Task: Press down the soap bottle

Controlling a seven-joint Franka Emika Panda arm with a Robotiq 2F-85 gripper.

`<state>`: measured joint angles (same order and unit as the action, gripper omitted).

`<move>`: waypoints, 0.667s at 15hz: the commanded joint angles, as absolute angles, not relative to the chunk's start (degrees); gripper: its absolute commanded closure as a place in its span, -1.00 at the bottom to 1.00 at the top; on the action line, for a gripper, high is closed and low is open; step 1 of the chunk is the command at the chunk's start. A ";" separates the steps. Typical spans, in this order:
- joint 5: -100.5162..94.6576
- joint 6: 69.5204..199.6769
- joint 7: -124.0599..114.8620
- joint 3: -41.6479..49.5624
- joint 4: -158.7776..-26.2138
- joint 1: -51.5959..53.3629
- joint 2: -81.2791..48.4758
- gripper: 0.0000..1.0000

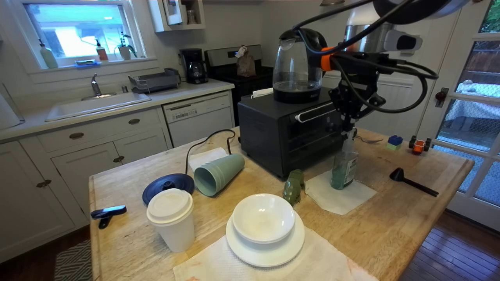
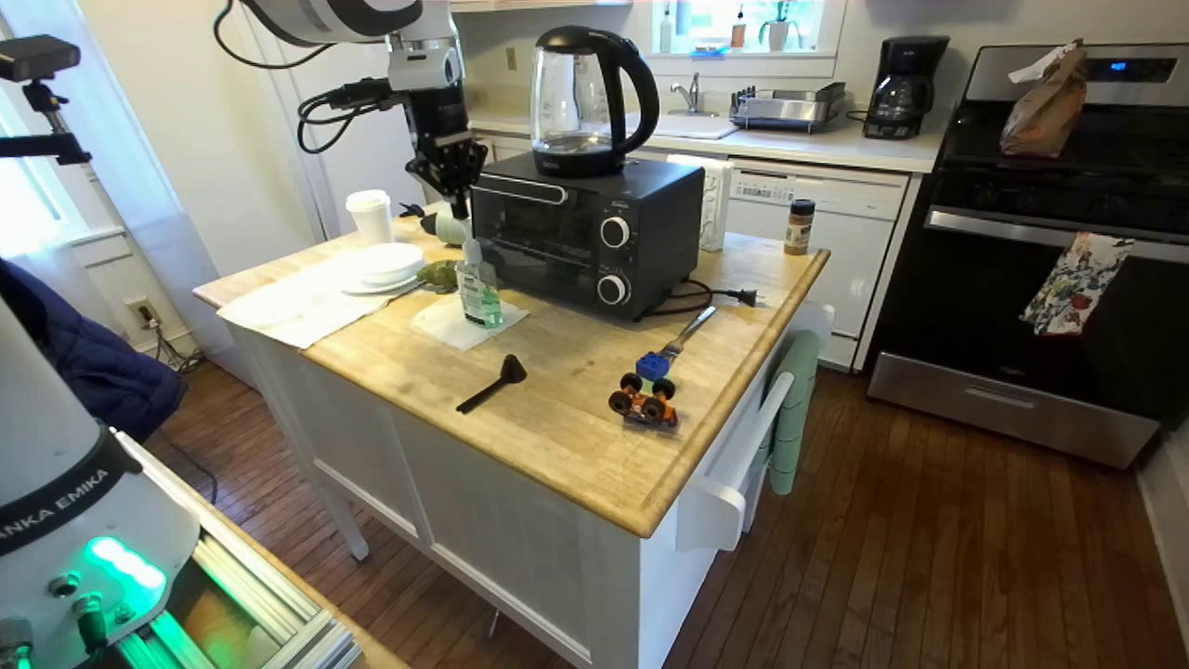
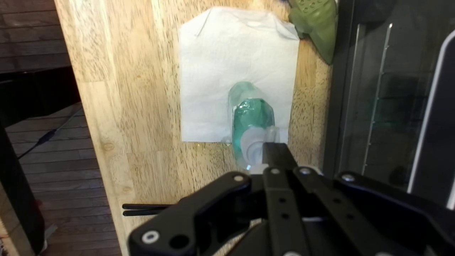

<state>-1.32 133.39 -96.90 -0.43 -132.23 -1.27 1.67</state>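
Note:
The soap bottle [image 1: 343,171] stands upright on a white napkin [image 1: 336,203], in front of the black toaster oven [image 1: 261,132]. It is translucent green with a pale pump top. It also shows in an exterior view [image 2: 477,293] and in the wrist view [image 3: 251,115]. My gripper [image 1: 347,128] points down right over the pump top. Its fingers [image 3: 279,151] are pressed together with nothing between them, and they cover part of the pump head in the wrist view. The fingertips [image 2: 460,212] are at or just above the pump; I cannot tell whether they touch it.
A glass kettle [image 1: 295,74] stands on the toaster oven, close to the arm. A small green toy [image 1: 293,187] lies beside the napkin. A black scoop [image 2: 492,386], a toy car [image 2: 643,404] and a white bowl [image 1: 263,218] on a plate are also on the table.

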 commanded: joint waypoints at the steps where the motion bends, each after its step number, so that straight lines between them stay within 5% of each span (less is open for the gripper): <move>1: -2.47 134.87 -97.49 -0.32 -133.67 -1.14 0.95 1.00; 10: -3.67 135.03 -98.21 -0.24 -134.79 -1.30 0.71 1.00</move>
